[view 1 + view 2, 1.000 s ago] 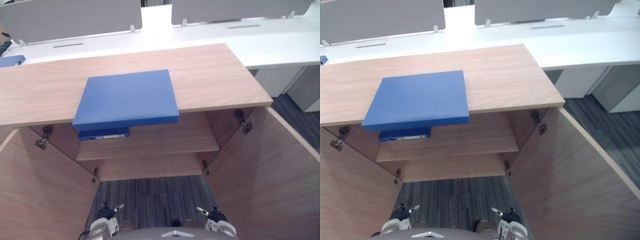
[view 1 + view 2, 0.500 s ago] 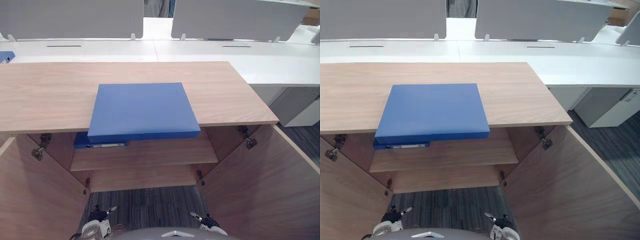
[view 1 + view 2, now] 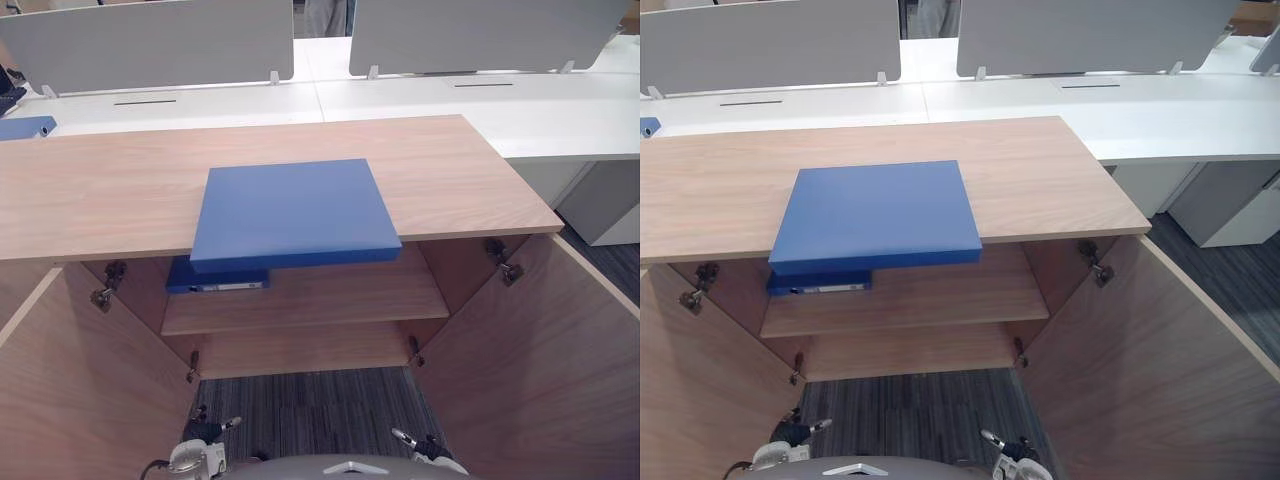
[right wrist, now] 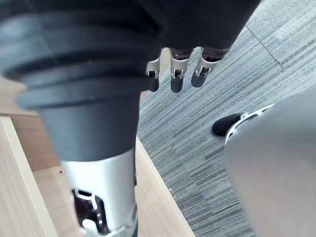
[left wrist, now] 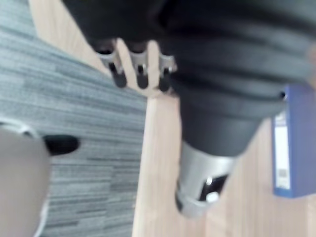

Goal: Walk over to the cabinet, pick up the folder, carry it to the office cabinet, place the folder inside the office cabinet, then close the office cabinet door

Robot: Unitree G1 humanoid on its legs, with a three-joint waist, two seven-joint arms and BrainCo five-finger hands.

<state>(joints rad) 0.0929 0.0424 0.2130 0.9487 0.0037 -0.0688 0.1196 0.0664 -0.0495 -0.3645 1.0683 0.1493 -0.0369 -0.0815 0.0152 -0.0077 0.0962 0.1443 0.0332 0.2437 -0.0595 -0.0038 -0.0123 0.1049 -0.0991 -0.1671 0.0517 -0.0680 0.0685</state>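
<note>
Blue folder [image 3: 293,213] is laid overhanging the cabinet top [image 3: 100,190] — judged easier to grasp — left hand [image 5: 141,74] and right hand [image 4: 177,79] hung relaxed, empty.

Silver dark-tipped fingers [image 4: 178,82]; dark ribbed cover [image 4: 84,54]

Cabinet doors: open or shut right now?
Open. The left door and right door are both swung out toward the robot, leaving the hinges and inner shelf exposed.
</note>
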